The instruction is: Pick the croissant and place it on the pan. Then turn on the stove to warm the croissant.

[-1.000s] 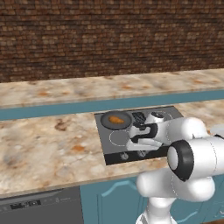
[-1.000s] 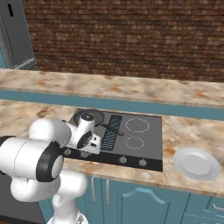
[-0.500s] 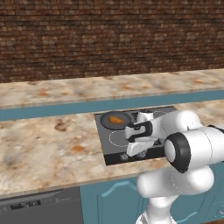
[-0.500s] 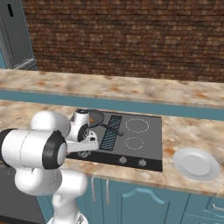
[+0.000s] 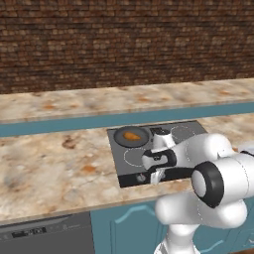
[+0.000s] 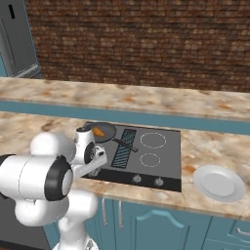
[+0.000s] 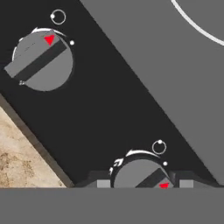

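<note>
The orange-brown croissant (image 5: 131,135) (image 6: 98,131) lies inside the dark round pan (image 5: 120,142) (image 6: 109,134), which sits on the back left burner of the black stove (image 5: 186,133) (image 6: 158,161). My gripper (image 5: 152,176) (image 6: 95,169) (image 7: 142,183) points down at the stove's front left edge. In the hand view its two dark fingertips (image 7: 103,182) flank a round grey knob (image 7: 139,174), close against its sides. That knob's red mark points toward me, and the neighbouring knob (image 7: 42,61) has a red mark too.
A white plate (image 6: 219,183) rests on the counter right of the stove. The pan's long handle (image 6: 125,144) reaches across the ribbed centre strip. A dishwasher front (image 5: 44,237) sits below the counter at the left, and a brick wall stands behind.
My hand has lowered to the front left knob, where the fingertips now sit on either side of it.
</note>
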Robot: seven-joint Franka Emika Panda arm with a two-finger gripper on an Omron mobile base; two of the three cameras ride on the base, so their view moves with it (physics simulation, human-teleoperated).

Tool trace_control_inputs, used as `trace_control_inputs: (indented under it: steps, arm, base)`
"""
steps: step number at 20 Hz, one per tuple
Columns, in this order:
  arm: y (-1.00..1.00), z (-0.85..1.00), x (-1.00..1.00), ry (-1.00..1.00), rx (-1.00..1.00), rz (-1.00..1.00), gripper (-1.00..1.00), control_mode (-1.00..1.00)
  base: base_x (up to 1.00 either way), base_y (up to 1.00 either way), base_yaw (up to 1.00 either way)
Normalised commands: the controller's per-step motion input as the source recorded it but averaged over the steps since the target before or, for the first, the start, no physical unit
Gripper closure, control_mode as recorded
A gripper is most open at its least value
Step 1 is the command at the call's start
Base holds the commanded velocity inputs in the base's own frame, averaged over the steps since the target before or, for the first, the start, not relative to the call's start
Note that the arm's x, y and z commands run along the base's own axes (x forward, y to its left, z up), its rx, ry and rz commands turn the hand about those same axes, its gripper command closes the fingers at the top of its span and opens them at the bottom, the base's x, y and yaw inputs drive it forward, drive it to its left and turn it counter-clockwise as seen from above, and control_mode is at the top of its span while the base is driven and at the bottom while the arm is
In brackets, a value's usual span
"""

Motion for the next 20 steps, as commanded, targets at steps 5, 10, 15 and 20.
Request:
trace_control_inputs:
  steps: [5,10,15,20]
  arm:
    - [0.24,-0.69,-0.35,-0.07,0.00,0.74,1.00,-1.00]
    - [0.13,-0.62,-0.17,-0.10,0.00,0.79,1.00,-1.00]
    - [0.01,-0.55,-0.49,-0.12,0.00,0.72,1.00,-1.00]
    - [0.00,-0.27,-1.00,-0.18,-0.03,0.53,1.00,-1.00]
  base:
    - [0.00,0.00,0.00]
    - [0.00,0.00,0.00]
    - [0.00,0.00,0.00]
    - [0.00,0.00,0.00]
